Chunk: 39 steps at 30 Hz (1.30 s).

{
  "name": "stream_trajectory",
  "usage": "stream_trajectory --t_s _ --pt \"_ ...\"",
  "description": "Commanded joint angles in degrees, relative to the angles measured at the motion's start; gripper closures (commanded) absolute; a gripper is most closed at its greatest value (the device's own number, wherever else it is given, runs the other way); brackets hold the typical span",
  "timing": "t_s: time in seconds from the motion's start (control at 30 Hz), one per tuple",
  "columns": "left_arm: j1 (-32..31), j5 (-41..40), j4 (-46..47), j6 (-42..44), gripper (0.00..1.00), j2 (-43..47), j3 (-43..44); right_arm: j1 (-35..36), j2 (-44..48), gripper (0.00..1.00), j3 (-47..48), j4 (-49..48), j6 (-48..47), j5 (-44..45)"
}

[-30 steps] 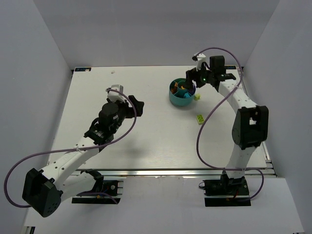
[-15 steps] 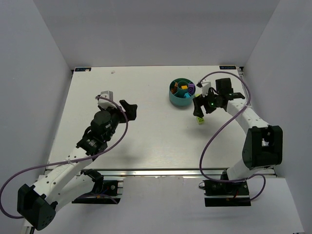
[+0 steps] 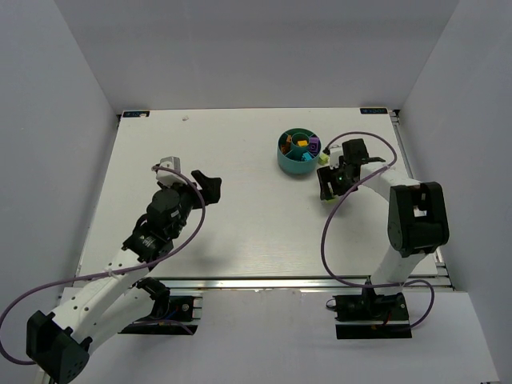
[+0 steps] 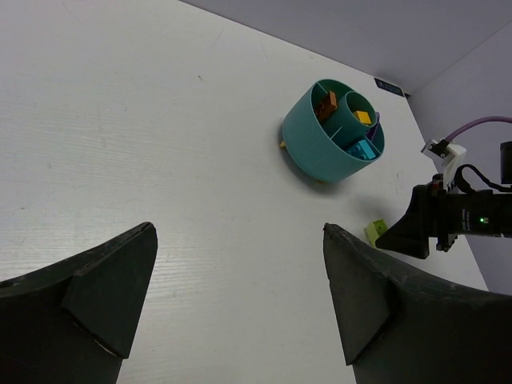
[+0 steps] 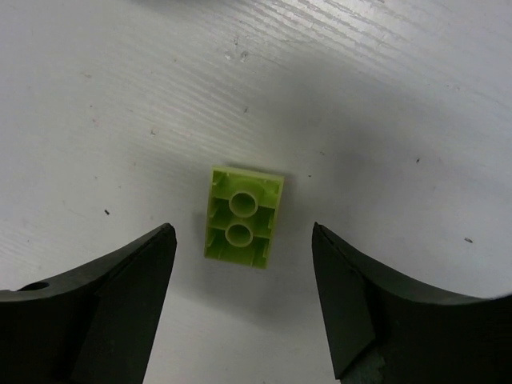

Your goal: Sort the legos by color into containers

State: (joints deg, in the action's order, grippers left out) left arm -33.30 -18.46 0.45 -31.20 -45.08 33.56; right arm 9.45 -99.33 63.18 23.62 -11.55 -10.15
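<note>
1. The lime green lego [image 5: 244, 217] lies flat on the white table [image 3: 240, 200], hollow underside up. It sits right between the fingers of the right gripper [image 5: 240, 230].
2. That gripper is spread wide. There's a gap of bare table on each side of the brick, so neither finger touches it and nothing is pinched.
3. From above, the right gripper is low over the table, near the teal bowl [image 3: 292, 162] on its right-hand side but not touching it.
4. The bowl already has an orange brick [image 4: 326, 104], a yellow one [image 4: 362, 117] and a cyan one [image 4: 362, 150] in separate sections. Can't really make out the rest.
5. The left gripper [image 4: 238, 232] is spread wide too and holds nothing. It hangs over bare table, well apart from the bowl.
</note>
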Motion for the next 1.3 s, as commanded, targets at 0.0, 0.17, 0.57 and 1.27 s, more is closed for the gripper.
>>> stream_trajectory --t_s 0.0,0.17,0.57,1.27 --pt "0.34 -0.88 -1.66 -1.14 0.07 1.05 -0.51 0.57 -1.22 0.27 -0.33 -3.66 1.71 1.54" --pt "0.34 -1.58 -1.68 -1.67 0.07 1.84 -0.87 0.65 -1.83 0.44 -1.83 -4.72 1.53 2.33" --pt "0.34 -1.49 -2.12 -1.14 0.07 1.22 0.1 -0.66 10.01 1.0 -0.08 -5.6 -6.81 -8.64" --pt "0.34 -0.17 -3.17 -2.64 0.07 0.61 0.72 -0.58 -17.82 1.0 39.29 -15.88 9.99 -20.34"
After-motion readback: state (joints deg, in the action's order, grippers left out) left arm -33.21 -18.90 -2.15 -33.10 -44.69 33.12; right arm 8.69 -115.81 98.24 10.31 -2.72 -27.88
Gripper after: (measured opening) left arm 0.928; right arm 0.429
